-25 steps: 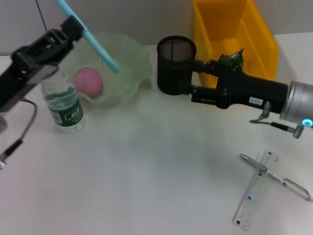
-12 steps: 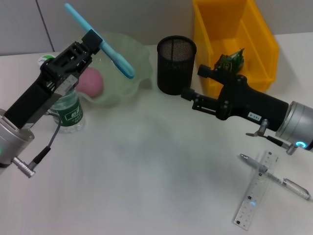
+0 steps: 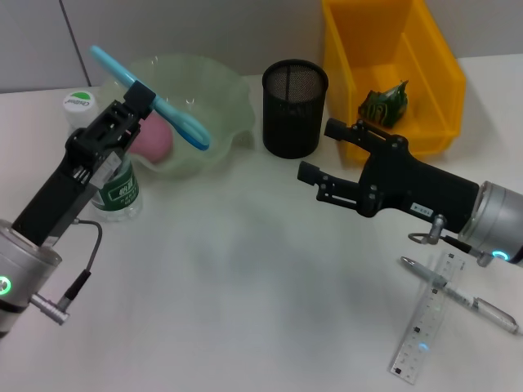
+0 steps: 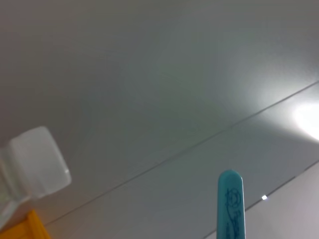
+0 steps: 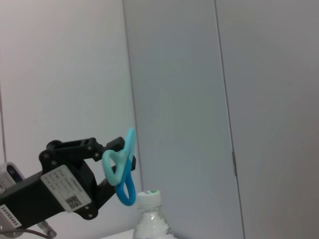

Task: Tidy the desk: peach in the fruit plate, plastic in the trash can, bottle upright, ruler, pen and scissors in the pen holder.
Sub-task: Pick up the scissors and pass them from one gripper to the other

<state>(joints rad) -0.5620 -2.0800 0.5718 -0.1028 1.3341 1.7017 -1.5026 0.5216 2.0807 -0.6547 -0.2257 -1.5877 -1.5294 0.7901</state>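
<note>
Scissors pinched in left hand, blades hidden; right hand spread, empty.

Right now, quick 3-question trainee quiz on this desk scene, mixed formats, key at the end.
1. True or false: the peach lies in the fruit plate.
2. What does the left gripper hold? A) pen B) scissors C) ruler
3. Fill in: the ruler and pen lie on the desk, crossing each other, while the pen holder looks ____.

Key: 1 true; 2 B, the blue scissors; 3 empty. The right gripper is open above the desk.
</note>
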